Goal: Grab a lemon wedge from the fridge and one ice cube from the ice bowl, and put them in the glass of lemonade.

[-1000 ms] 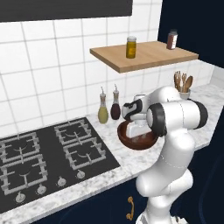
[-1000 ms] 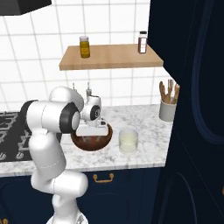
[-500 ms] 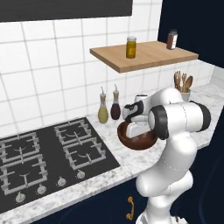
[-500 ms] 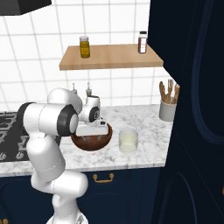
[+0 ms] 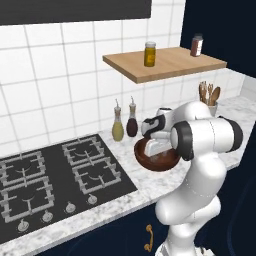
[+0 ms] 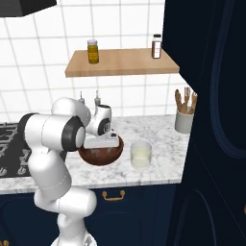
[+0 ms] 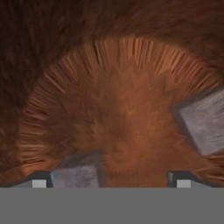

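In ice bowl (image 7: pixel 109 87): two ice cubes (image 7: pixel 203 124); glass of lemonade (image 6: pixel 141 154) beside.

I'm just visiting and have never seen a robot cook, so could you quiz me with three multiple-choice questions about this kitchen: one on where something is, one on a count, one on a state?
1. Where is the glass of lemonade?
A. On the wooden shelf
B. On the counter beside the ice bowl
C. On the stove

2. How many jars stand on the wooden shelf?
A. Two
B. Four
C. None

3. How is the hand?
A. Shut on a spoon
B. Open, down in the ice bowl
C. Open above the stove

Answers:
1 B: the glass stands just next to the ice bowl.
2 A: one yellow jar, one dark jar.
3 B: the fingertips stand apart over the bowl's wooden floor, ice cubes nearby.
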Motion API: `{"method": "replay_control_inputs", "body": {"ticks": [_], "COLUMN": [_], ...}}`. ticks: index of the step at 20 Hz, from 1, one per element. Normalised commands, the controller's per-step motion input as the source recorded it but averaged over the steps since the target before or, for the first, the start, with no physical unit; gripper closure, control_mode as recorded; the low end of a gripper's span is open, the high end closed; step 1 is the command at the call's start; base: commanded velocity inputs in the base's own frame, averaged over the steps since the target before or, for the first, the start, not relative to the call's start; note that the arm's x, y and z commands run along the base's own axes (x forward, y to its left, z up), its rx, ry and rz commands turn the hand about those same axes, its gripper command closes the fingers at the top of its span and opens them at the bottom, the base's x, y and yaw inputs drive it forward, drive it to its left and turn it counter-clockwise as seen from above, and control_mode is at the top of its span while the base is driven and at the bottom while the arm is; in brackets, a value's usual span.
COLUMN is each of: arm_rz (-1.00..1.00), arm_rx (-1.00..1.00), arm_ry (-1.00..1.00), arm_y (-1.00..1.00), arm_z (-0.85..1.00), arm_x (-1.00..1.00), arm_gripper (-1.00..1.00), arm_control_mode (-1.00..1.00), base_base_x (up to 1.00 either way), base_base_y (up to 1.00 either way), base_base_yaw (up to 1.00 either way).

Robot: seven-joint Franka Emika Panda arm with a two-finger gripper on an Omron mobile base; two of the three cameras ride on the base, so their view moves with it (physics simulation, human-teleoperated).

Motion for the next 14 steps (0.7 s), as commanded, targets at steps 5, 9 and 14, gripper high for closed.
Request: {"method": "replay_control_inputs", "body": {"ticks": [5,9,14], "arm_rz": [0.00,0.00,0.01], "arm_rx": [0.00,0.00,0.00], "arm_ry": [-0.02,0.00,0.00], "arm_y": [0.00,0.00,0.03], "arm_z": [-0.06,-0.23,-0.07], "arm_x": [-0.02,-0.02,-0.01], "arm_gripper": [-1.00,-1.00,-1.00], "arm_control_mode": [-1.00,-1.00,-1.00], "base_base_x": [0.00,0.00,0.00], "base_base_y": [0.00,0.00,0.00], "base_base_yaw": [0.00,0.00,0.00]}}
